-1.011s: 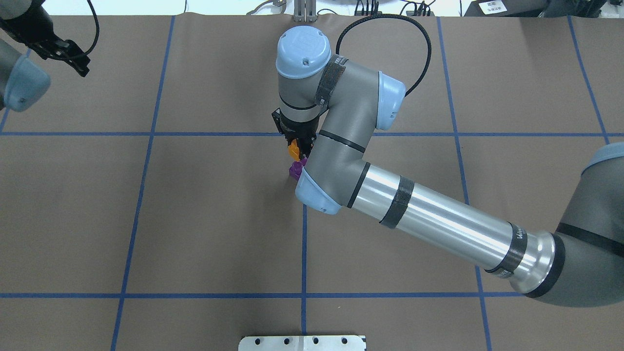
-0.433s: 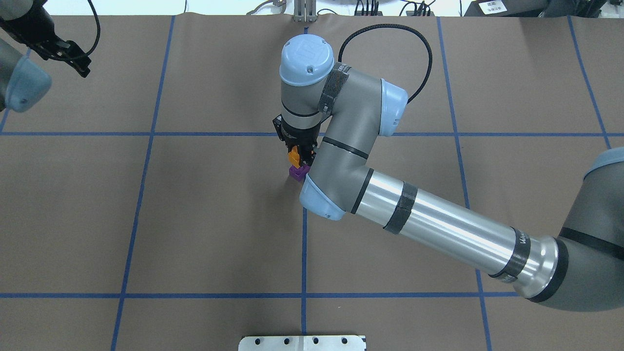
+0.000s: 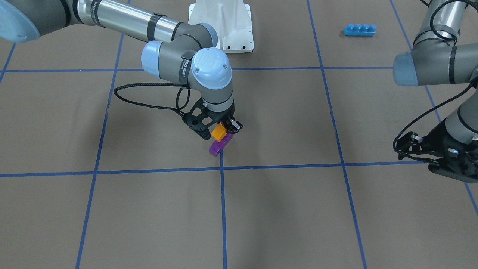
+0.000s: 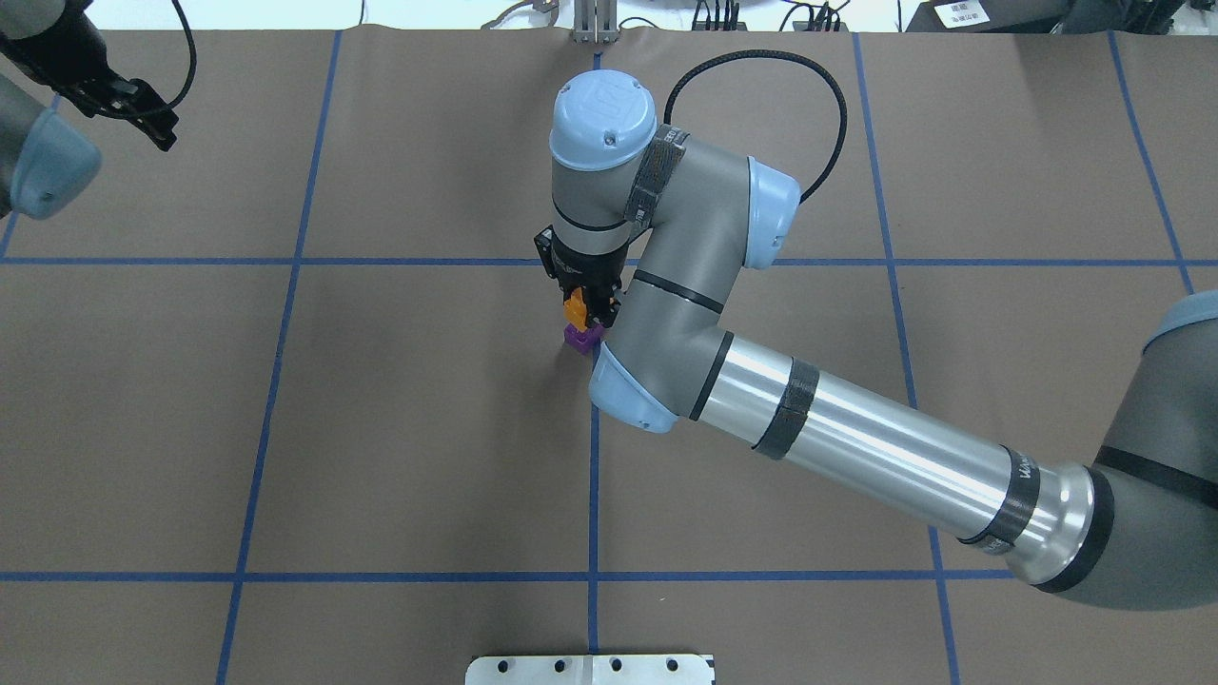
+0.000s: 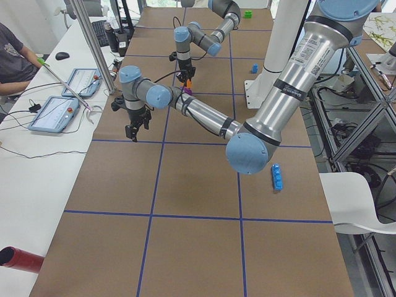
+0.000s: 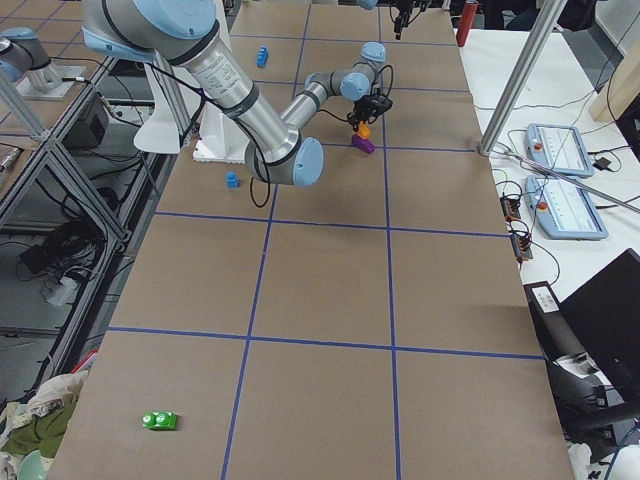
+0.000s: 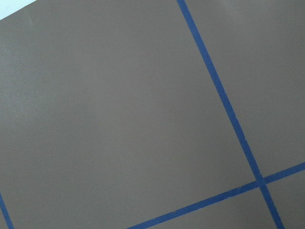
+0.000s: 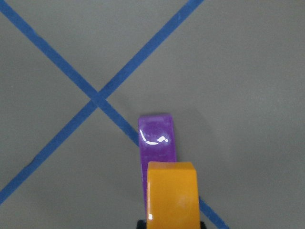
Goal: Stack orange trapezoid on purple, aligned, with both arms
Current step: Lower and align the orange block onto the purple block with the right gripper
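Observation:
The purple brick [image 3: 220,144] lies on the brown table near a blue tape crossing. It also shows in the overhead view [image 4: 579,337] and the right wrist view [image 8: 157,140]. My right gripper [image 3: 223,131] is shut on the orange trapezoid [image 3: 218,131] and holds it just above the purple brick's near end, partly overlapping it in the right wrist view [image 8: 172,194]. I cannot tell whether the two bricks touch. My left gripper [image 3: 433,158] hangs far off over bare table and looks empty; its jaws are open. The left wrist view shows only table and tape.
A blue four-stud brick [image 3: 359,30] lies near the white pedestal base [image 3: 221,26]. A small blue brick [image 6: 232,180] and a green piece [image 6: 158,420] lie far off. Operators' tablets [image 5: 55,114] sit at the table's far side.
My right arm has shifted slightly toward the pedestal base with the orange trapezoid, which now sits more directly over the purple brick. The left arm has not moved.

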Controlling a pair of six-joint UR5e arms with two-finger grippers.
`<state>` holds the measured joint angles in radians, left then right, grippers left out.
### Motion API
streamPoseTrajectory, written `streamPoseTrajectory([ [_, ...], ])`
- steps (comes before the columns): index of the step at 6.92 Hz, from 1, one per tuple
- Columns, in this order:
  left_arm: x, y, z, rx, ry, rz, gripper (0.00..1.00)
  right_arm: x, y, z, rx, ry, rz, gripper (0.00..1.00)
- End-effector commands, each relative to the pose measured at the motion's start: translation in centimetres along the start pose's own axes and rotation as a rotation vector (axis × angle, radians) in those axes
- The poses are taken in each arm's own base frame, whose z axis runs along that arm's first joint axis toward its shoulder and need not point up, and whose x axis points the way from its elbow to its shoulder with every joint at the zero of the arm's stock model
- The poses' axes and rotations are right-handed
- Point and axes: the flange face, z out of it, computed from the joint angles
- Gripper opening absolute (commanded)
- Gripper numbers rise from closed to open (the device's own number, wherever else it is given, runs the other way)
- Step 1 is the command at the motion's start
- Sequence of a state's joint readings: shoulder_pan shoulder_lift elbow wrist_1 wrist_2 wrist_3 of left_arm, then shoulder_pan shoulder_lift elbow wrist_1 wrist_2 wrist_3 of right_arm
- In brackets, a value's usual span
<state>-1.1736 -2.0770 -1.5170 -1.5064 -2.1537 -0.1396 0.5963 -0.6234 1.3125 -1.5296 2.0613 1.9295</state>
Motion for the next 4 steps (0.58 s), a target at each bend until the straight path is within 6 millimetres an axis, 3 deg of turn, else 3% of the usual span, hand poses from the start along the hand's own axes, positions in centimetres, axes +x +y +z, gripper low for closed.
streamPoseTrajectory([
  [1,0.06,-0.01,0.11,-0.001,0.0,0.001,1.0,0.08,0.15,0.13,-0.002,0.002,0.002,0.0],
  [4,-0.04,0.06,0.24,-0.003,0.0,0.0,1.0,-0.28,0.62,-0.34,-0.019,-0.026,0.032,0.0],
])
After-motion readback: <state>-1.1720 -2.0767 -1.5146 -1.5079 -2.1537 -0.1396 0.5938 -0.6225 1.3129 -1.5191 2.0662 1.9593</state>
